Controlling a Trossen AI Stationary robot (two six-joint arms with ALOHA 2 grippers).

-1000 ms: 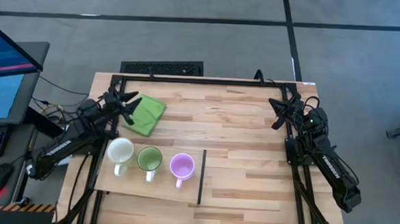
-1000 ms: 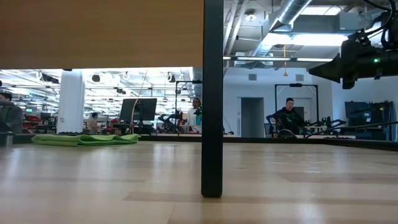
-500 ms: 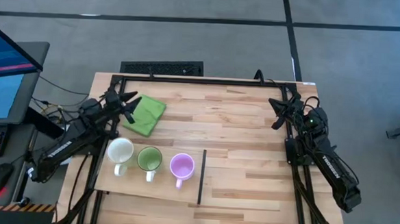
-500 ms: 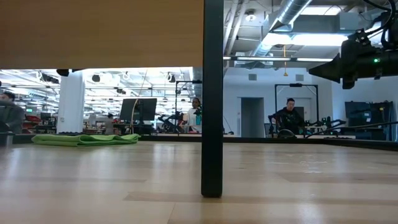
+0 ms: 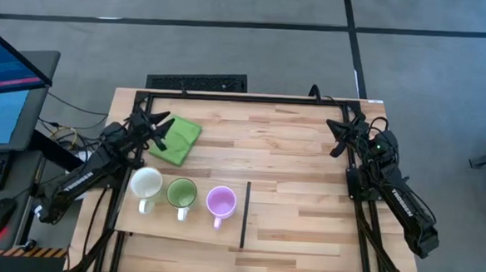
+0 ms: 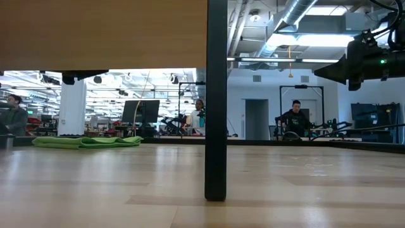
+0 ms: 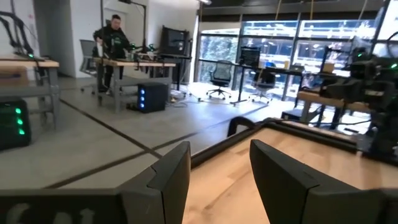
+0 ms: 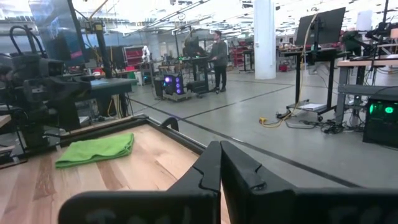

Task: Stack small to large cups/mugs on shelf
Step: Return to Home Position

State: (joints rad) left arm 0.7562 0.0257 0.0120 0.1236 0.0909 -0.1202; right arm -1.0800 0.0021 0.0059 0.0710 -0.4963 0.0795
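Three mugs stand mouth up in a row on the pale plywood shelf board [image 5: 151, 223]: white [image 5: 146, 183], green [image 5: 181, 193], light purple [image 5: 220, 201], handles toward the near edge. A dark strip [image 5: 246, 215] edges the board's right end. My left gripper [image 5: 158, 125] is open and empty above the green cloth's left edge, at the far left; it also shows in its wrist view [image 7: 217, 168]. My right gripper [image 5: 339, 134] is shut and empty at the far right; it also shows in its wrist view [image 8: 219, 168]. The low view hides the mugs.
A folded green cloth [image 5: 178, 139] lies at the far left, beyond the mugs; it also shows in the low view [image 6: 85, 142]. Bare tabletop [image 5: 298, 189] lies between the board and my right arm. People and desks show in the room beyond the table.
My left gripper has gone a little lower, over the green cloth's left side. The mugs and my right arm have kept still.
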